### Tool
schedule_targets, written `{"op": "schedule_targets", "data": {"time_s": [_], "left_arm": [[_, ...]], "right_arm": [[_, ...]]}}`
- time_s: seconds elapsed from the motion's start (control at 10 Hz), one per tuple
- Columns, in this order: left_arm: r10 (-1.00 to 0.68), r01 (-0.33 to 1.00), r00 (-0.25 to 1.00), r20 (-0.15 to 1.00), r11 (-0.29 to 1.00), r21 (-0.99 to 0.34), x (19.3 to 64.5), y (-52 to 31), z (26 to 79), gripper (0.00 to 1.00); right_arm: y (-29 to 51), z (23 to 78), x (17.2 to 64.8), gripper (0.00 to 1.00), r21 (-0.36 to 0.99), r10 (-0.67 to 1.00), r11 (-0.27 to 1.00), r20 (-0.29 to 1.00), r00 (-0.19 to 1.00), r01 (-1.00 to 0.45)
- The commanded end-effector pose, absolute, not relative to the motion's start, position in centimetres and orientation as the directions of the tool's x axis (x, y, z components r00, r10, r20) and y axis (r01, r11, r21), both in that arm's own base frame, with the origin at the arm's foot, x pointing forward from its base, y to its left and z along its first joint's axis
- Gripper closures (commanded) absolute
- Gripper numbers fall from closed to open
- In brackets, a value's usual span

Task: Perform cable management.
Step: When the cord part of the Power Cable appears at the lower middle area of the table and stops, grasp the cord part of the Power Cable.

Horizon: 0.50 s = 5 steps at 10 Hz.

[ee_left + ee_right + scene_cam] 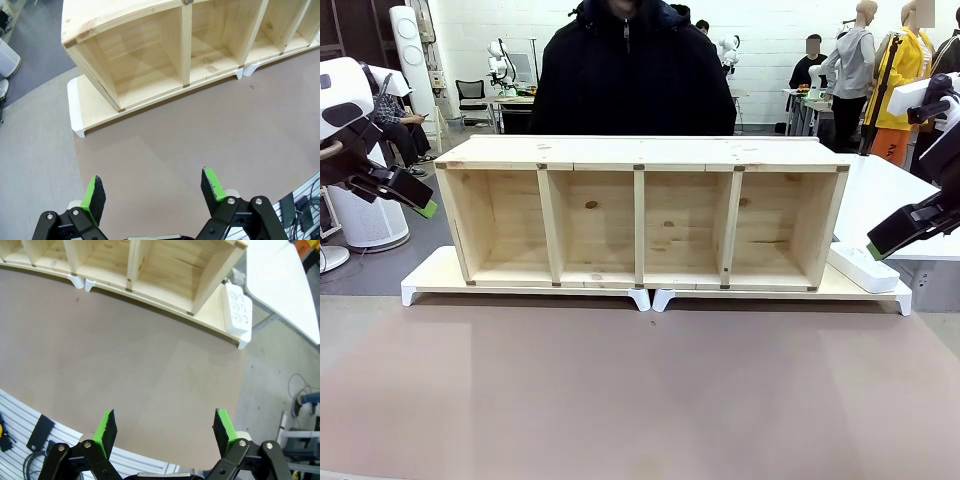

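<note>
**Cable: whereabouts cannot be told**

Noted four-bay wooden shelf (pixel 640 152) upright, open side toward the robot, on two low white-footed boards (pixel 430 275) set end to end on the brown table (pixel 640 390). Logged white power strip (pixel 863 268) lying on the right board, just beside the shelf's right end, sockets up. Recorded person (pixel 630 70) in dark coat standing behind the shelf. Found left gripper (pixel 152 187) poised over the table off the shelf's left end, fingers (pixel 94 195) wide apart, holding nothing. Found right gripper (pixel 165 426) above the table's right side near the power strip, fingers likewise wide apart, nothing between them.
</note>
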State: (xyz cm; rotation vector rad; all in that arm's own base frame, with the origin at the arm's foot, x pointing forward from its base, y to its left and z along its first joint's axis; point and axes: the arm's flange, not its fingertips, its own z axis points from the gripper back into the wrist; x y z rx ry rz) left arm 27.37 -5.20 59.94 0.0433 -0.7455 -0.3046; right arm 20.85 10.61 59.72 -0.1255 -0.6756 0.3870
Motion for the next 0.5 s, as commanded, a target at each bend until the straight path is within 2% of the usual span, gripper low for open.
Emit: {"op": "schedule_targets", "data": {"time_s": [0.0,0.4], "left_arm": [[-0.291,0.255,0.691,0.662,0.955,0.154,27.45,-5.14,59.96,0.0],[-0.291,0.255,0.691,0.662,0.955,0.154,27.45,-5.14,59.96,0.0]], "right_arm": [[10.52,59.74,20.86,0.0,-0.237,0.386,0.922,0.585,0.713,-0.305],[10.52,59.74,20.86,0.0,-0.237,0.386,0.922,0.585,0.713,-0.305]]}}
